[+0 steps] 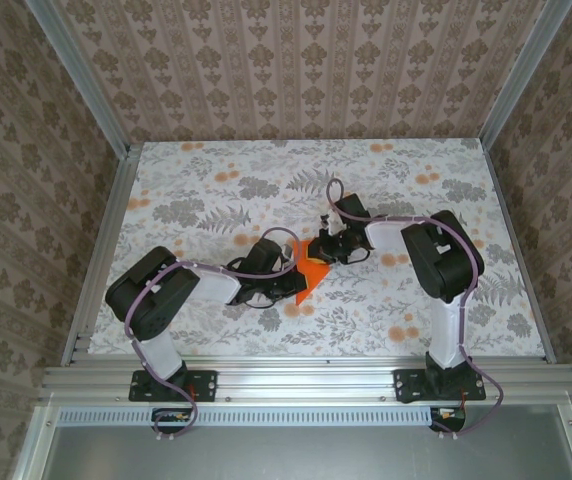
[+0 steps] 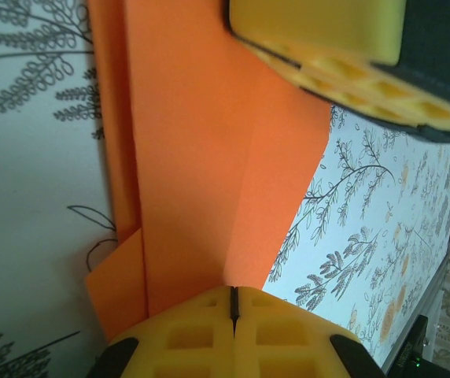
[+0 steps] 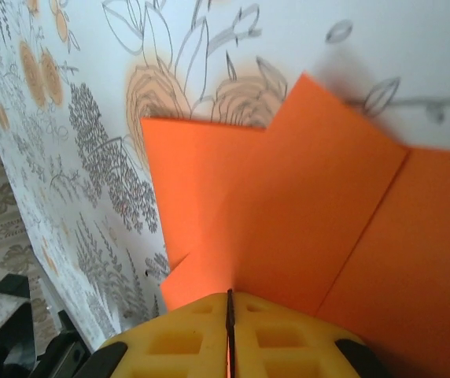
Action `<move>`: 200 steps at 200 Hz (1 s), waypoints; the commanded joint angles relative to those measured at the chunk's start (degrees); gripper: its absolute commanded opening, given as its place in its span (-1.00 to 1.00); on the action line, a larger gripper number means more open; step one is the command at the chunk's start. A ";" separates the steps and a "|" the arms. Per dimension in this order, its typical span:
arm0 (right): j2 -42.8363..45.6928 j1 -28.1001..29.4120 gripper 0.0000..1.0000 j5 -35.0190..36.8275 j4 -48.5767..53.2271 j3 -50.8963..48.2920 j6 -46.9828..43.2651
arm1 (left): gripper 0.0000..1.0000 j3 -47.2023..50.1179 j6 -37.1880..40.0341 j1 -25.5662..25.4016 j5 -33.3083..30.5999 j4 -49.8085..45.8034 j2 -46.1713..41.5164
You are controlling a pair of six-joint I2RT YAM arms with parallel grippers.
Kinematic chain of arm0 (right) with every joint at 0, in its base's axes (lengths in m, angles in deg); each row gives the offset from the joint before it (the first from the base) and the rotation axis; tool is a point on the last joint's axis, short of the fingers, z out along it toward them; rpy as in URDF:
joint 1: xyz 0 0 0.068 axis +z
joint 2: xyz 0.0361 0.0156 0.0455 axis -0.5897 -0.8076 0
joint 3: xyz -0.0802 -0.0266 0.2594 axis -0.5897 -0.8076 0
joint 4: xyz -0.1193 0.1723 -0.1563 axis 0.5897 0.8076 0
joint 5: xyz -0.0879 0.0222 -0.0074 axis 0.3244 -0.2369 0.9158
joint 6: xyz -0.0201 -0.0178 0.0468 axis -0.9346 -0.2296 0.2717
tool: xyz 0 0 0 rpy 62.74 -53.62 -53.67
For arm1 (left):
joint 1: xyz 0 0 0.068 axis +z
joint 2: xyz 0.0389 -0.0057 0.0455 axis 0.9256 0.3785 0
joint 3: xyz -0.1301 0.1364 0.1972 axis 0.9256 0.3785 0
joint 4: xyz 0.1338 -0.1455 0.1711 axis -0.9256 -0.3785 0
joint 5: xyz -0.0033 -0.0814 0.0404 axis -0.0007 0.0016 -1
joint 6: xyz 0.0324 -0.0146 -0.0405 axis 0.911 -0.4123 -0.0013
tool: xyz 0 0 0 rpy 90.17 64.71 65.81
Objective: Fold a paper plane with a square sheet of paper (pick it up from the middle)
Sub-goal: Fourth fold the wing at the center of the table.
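The square sheet of paper is bright orange and partly folded, with creases and overlapping flaps, and sits between both grippers at mid-table. In the left wrist view the paper runs from my left gripper up to the right gripper's yellow fingers. The left jaws are shut, with a crease of the paper meeting their tips. In the right wrist view the paper fans out from my right gripper, which is slightly open with orange showing in its seam. From above, my left gripper and right gripper stand close together.
The table wears a floral cloth with pale orange blotches. Patterned walls and aluminium rails close it in on three sides. Both arms bend inward over the near half of the table.
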 commanded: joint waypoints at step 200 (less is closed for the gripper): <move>28.79 -7.31 -0.19 7.13 13.11 -15.59 -3.67 | -0.51 -7.70 5.63 -3.74 -3.92 -28.54 -15.75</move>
